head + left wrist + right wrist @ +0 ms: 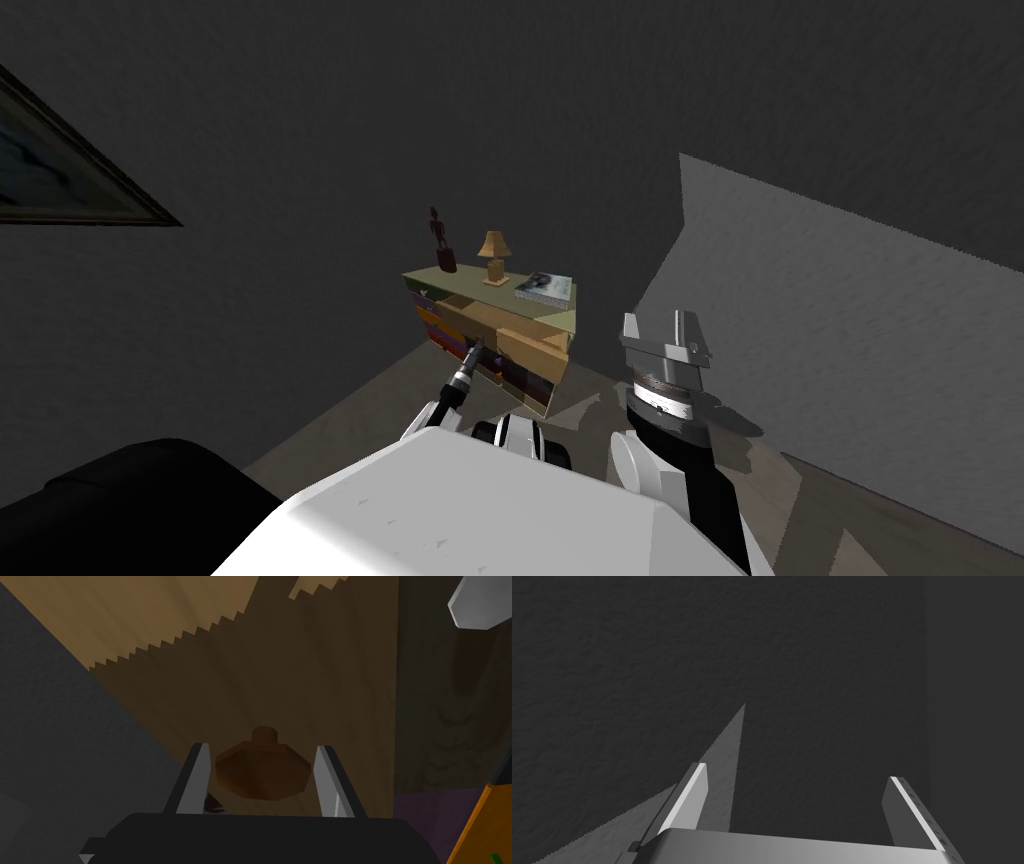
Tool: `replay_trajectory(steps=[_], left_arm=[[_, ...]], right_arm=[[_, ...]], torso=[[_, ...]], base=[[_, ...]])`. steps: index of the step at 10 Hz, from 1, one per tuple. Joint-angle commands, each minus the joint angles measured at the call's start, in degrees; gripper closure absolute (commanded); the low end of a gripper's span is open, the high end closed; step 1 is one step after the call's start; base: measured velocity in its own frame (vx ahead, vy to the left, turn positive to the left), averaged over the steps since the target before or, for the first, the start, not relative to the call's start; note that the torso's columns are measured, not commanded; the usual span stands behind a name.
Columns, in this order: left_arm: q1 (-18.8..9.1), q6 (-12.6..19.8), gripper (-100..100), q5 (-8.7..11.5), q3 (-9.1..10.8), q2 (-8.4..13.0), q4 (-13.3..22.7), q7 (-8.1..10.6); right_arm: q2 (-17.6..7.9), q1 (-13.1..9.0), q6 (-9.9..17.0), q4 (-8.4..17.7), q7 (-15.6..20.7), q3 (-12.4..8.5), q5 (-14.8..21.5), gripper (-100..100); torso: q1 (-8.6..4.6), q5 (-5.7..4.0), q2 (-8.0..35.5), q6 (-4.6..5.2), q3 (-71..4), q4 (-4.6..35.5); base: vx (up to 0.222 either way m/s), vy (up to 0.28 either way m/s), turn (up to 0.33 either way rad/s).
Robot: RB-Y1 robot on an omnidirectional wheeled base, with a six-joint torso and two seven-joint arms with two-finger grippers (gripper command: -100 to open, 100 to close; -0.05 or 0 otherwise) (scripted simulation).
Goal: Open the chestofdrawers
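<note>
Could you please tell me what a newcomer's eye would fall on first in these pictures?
First comes the chest of drawers against the dark wall, its top drawer pulled out, with a lamp, a book and a dark figurine on top. Next is the left gripper, open around the drawer's brown knob. The right gripper stands raised and open on the right.
</note>
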Motion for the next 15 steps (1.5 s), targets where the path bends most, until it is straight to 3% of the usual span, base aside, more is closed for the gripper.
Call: replay_trajectory(steps=[1, 2, 3, 4, 5, 7, 10, 12, 13, 15], left_arm=[[1.09, 0.29, 100, -0.01, -0.25, 0.51, -0.9, 0.38], [0.83, 0.09, 100, -0.04, -0.31, 0.35, -0.58, 0.25], [-1.9, -0.52, 100, 1.73, -0.22, 1.68, 2.35, 0.1], [-2.41, -0.52, 100, 1.73, -0.22, 1.68, 3.56, 0.1], [-4.79, -1.2, 100, 3.53, -0.07, 2.98, 5.21, -0.07], [-5.8, -1.2, 100, 3.53, -0.07, 2.98, 7.63, -0.07], [-11.82, -2.57, 100, 7.14, 0.24, 5.58, 13.12, -0.41], [-12.56, -2.57, 100, 7.14, 0.24, 5.58, 15.77, -0.41], [-15.66, -3.26, 100, 8.94, 0.39, 6.88, 17.77, -0.58], [-15.94, -3.26, 100, 8.94, 0.39, 6.88, 19.84, -0.58]], right_arm=[[0.0, 0.0, 0.0, 0.0, 0.0, 0.0, 0.0, 0], [0.0, 0.0, 0.0, 0.0, 0.0, 0.0, 0.0, 0], [0.0, 0.01, 0.0, 0.0, 0.0, 0.0, 0.0, 0], [0.01, 0.01, 0.0, 0.0, 0.0, 0.01, 0.0, 0], [0.0, 0.01, 0.0, 0.0, 0.0, 0.0, 0.0, 0], [0.0, 0.01, 0.0, 0.0, 0.0, 0.01, 0.0, 0], [0.0, 0.01, 0.0, 0.0, 0.0, 0.01, 0.0, 0], [0.0, 0.01, 0.0, 0.0, 0.0, 0.0, 0.0, 0], [0.0, 0.02, 0.0, 0.0, 0.0, 0.0, 0.0, 0], [0.0, 0.02, 0.0, 0.0, 0.0, 0.0, 0.0, 0]], torso=[[0.04, -0.01, -0.07, -0.02, -0.05, 0.01], [0.03, -0.03, -0.2, -0.05, -0.12, 0.02], [-0.11, -0.06, -0.48, 0.01, -0.28, 0.01], [-0.22, -0.05, -0.34, 0.08, -0.22, -0.06], [-0.16, 0.04, -0.27, 0.13, -0.14, -0.14], [-0.2, 0.06, -0.23, 0.18, -0.11, -0.16], [-0.13, 0.1, -0.36, 0.14, -0.19, -0.27], [-0.05, 0.1, -0.24, 0.13, -0.12, -0.19], [0.0, 0.14, -0.43, 0.09, -0.23, -0.31], [-0.06, 0.1, -0.4, 0.09, -0.23, -0.27]], base=[[-0.17, 0.058, 0.017], [-0.08, 0.02, 0.001], [-0.115, -0.022, -0.044], [-0.117, -0.003, -0.014], [-0.146, -0.017, -0.044], [-0.087, -0.008, -0.011], [-0.103, -0.02, -0.042], [-0.093, 0.005, -0.014], [-0.103, -0.021, -0.051], [-0.075, -0.019, -0.005]])
